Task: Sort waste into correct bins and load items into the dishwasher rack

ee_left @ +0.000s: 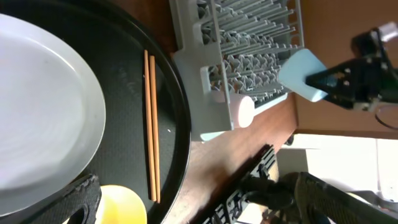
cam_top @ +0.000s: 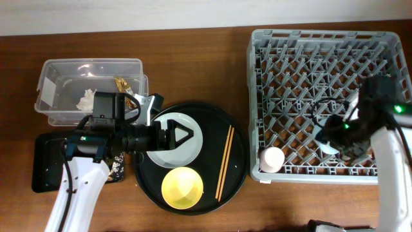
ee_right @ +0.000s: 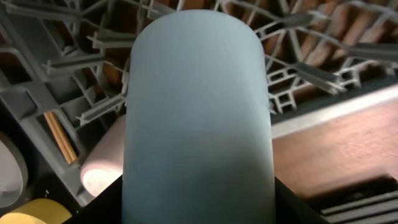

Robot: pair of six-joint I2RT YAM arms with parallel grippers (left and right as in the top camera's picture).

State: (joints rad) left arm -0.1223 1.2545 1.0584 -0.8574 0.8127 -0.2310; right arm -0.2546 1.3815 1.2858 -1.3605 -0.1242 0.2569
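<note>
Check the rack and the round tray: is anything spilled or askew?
Nothing stands out. The pink cup sits in the rack corner, the chopsticks lie parallel on the round tray, and the right gripper holds the blue cup.

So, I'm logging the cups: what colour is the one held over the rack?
Light blue; the cup shows best in the right wrist view.

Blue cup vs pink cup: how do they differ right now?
Colour: the blue cup is light blue, the pink cup pale pink.
Grip: the right pincer clamps the blue cup; nothing holds the pink cup.
Place: the pink cup sits in a corner of the rack; the blue cup is held over the rack.
Both are small plain cups.
</note>
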